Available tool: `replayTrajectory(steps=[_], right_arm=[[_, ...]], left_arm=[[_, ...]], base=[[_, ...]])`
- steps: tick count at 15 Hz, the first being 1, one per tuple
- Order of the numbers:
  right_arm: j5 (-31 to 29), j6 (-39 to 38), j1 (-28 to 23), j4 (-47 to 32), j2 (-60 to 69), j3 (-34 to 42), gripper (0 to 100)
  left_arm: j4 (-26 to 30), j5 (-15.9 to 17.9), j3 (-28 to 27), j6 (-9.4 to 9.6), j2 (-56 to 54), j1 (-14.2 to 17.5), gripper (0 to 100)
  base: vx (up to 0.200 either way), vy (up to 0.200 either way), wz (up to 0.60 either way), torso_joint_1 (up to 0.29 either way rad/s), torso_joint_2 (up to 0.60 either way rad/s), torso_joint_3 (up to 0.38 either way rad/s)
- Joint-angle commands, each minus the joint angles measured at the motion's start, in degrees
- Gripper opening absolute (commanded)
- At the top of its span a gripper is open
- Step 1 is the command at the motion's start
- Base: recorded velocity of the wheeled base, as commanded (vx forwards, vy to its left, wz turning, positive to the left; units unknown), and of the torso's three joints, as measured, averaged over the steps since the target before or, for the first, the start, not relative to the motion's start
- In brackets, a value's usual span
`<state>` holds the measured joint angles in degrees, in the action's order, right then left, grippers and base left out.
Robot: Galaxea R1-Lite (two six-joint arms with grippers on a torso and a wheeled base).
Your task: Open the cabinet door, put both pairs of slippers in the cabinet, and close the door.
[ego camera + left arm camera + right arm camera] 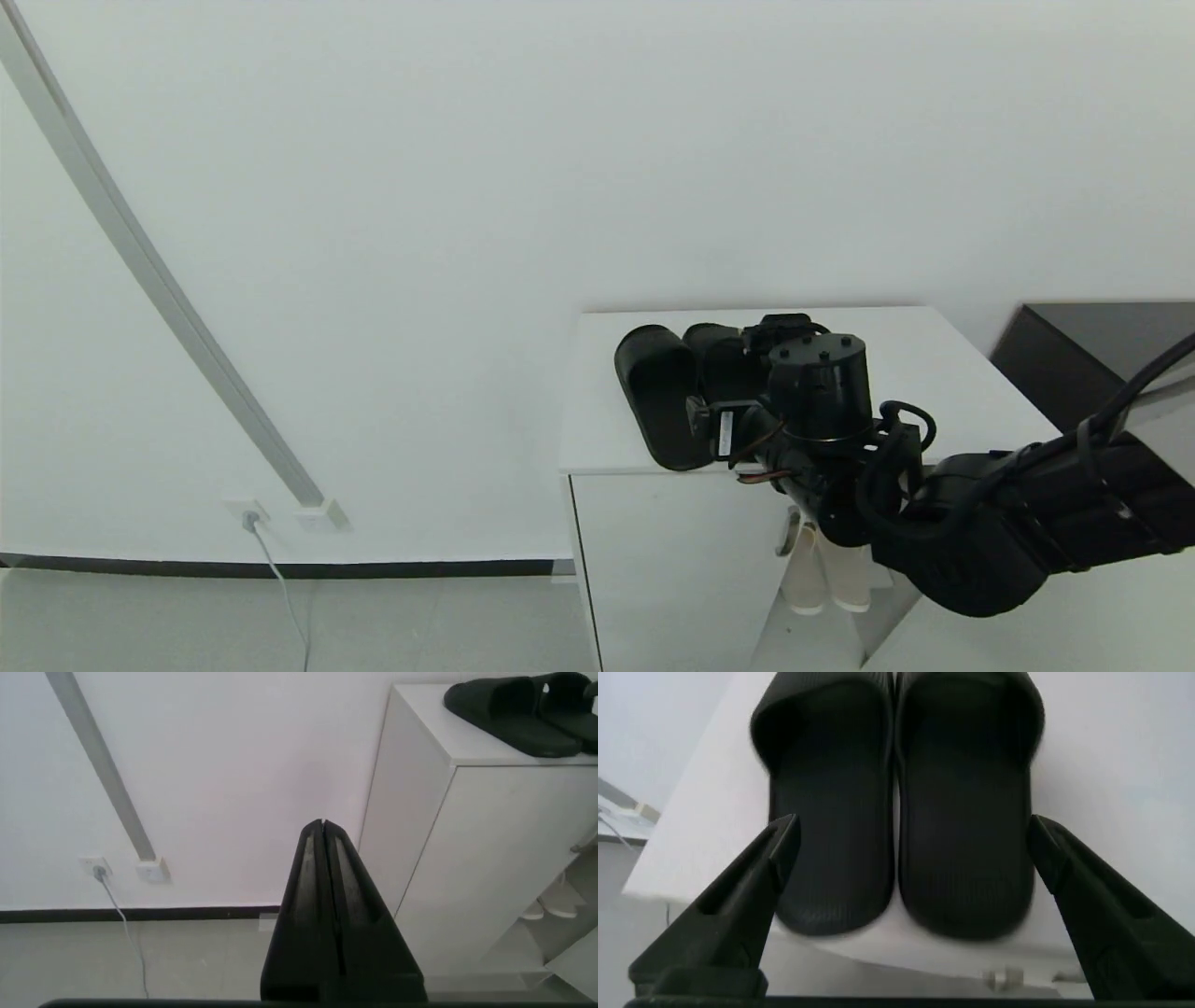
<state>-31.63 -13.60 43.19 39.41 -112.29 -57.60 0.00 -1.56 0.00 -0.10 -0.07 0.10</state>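
**Head view.** A white cabinet [672,560] stands against the wall. The pair of black slippers [667,397] lies side by side on its top, heels at the front edge. The right arm [822,387] is raised to the cabinet top, just in front of the pair. Lower down, a pair of white slippers [826,574] shows inside the cabinet, whose door appears to be open.

**Left wrist view.** The left gripper [322,905] has its fingers pressed together with nothing between them. It is held well apart from the cabinet [411,840]. The black slippers [523,705] lie on top, and the white slippers [559,901] are within.

**Right wrist view.** The right gripper [910,835] is spread wide. One finger stands outside each heel of the black slippers [896,812], and neither touches them.

**Handling (a judgement, not an observation).** The slippers look like light, moulded foam. They should be springy rather than fragile, and their matte surface should resist slipping. Squeezing the two heels together from the outer sides should lift the pair as one. Too light a pinch may let one slipper drop.
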Motion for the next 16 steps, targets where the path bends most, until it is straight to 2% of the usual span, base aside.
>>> replayTrajectory(steps=[1, 3, 6, 12, 16], right_arm=[[0.17, 0.07, -0.04, 1.63, -1.79, 1.09, 100], [0.96, 0.86, -0.04, 7.17, -4.61, 1.26, 100], [3.69, 1.56, -0.56, 9.37, -7.95, 0.56, 100], [5.09, 5.69, -5.05, 8.14, -19.28, -15.52, 100], [7.55, 5.69, -6.80, 5.59, -20.16, -20.09, 100]], left_arm=[[0.00, -0.02, 0.00, -0.08, 0.07, -0.01, 0], [0.00, -0.02, 0.00, -0.17, 0.07, -0.01, 0], [0.00, 0.07, 0.00, -0.17, 0.07, -0.01, 0], [0.00, 0.07, 0.00, -0.17, 0.07, -0.01, 0], [0.00, -0.02, 0.00, -0.17, 0.07, -0.01, 0]], base=[[0.200, 0.000, 0.00, 0.007, 0.00, 0.002], [0.000, 0.000, 0.00, 0.000, 0.00, 0.000], [0.000, 0.000, 0.00, 0.000, 0.00, 0.000], [0.000, 0.000, 0.00, 0.000, 0.00, 0.000], [0.000, 0.000, 0.00, 0.000, 0.00, 0.000]])
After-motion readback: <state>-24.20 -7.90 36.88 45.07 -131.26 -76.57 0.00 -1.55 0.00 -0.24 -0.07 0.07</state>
